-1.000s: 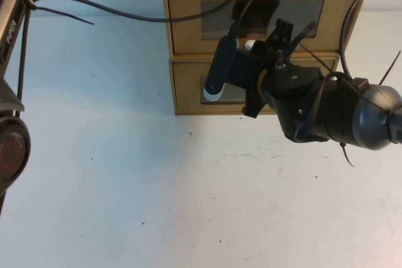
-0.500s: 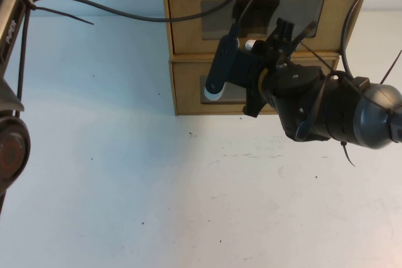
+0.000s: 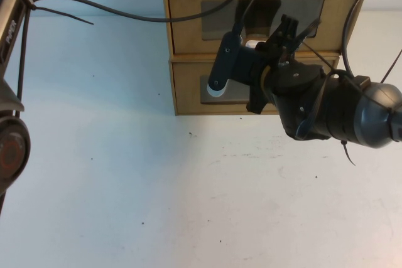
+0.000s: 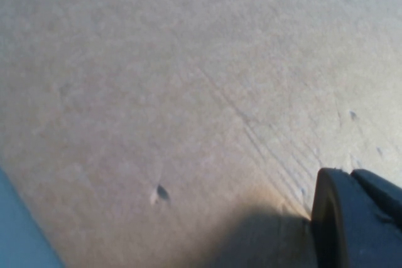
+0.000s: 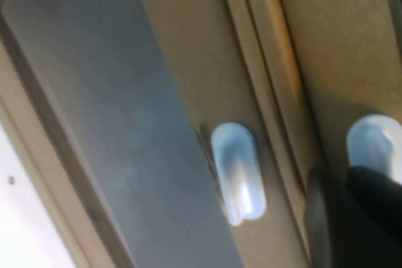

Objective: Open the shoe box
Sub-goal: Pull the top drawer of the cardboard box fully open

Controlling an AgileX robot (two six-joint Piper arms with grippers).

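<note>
Two brown shoe boxes are stacked at the table's far side, the upper box (image 3: 188, 23) on the lower box (image 3: 187, 95). Each front has a grey window and a small white handle. My right gripper (image 3: 248, 54) is against the fronts, its jaws narrowed on the upper handle (image 3: 250, 44) (image 5: 375, 139); one dark finger (image 5: 342, 224) covers part of that handle. The lower handle (image 5: 237, 174) is free beside the seam. My left gripper (image 4: 355, 218) is close over a plain brown board surface (image 4: 157, 92); its arm (image 3: 12, 111) is at the left edge.
Black cables (image 3: 125, 14) run from the left arm across the upper box's front. The pale table (image 3: 157, 205) stretches toward me in front of the boxes. Both drawers sit flush with their fronts.
The right gripper's jaws have drawn together and it has shifted slightly up and toward the boxes. The boxes and the left arm have not moved.
</note>
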